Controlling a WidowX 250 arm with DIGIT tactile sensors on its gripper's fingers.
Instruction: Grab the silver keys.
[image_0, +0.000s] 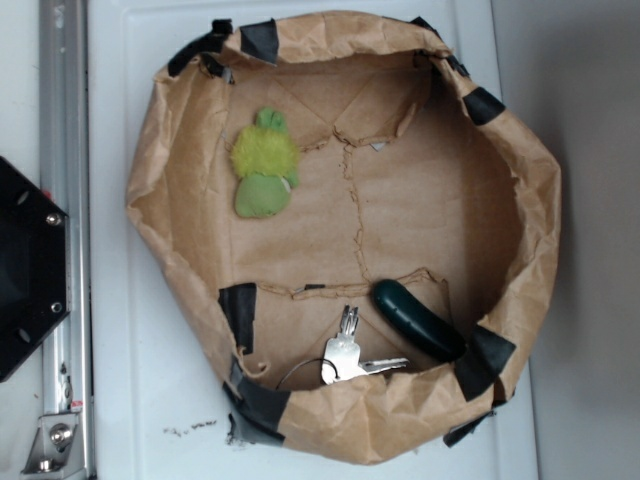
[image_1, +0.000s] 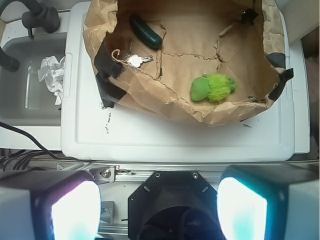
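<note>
The silver keys (image_0: 350, 355) lie splayed on a thin wire ring on the floor of a brown paper basin (image_0: 150, 200), near its front wall, left of the dark green cucumber-shaped object (image_0: 417, 318). In the wrist view the keys (image_1: 137, 60) show at the upper left, inside the basin (image_1: 165, 107). My gripper (image_1: 159, 210) hangs over the robot's black base, well away from the basin. Its two glowing pads (image_1: 75, 212) stand wide apart with nothing between them. The gripper does not show in the exterior view.
A fuzzy yellow-green plush toy (image_0: 264, 165) lies in the basin's back left. The basin sits on a white lid (image_1: 175, 137). A metal rail (image_0: 62, 250) and the black base (image_0: 25, 270) stand at the left. A grey bin with crumpled paper (image_1: 52, 75) is beside the lid.
</note>
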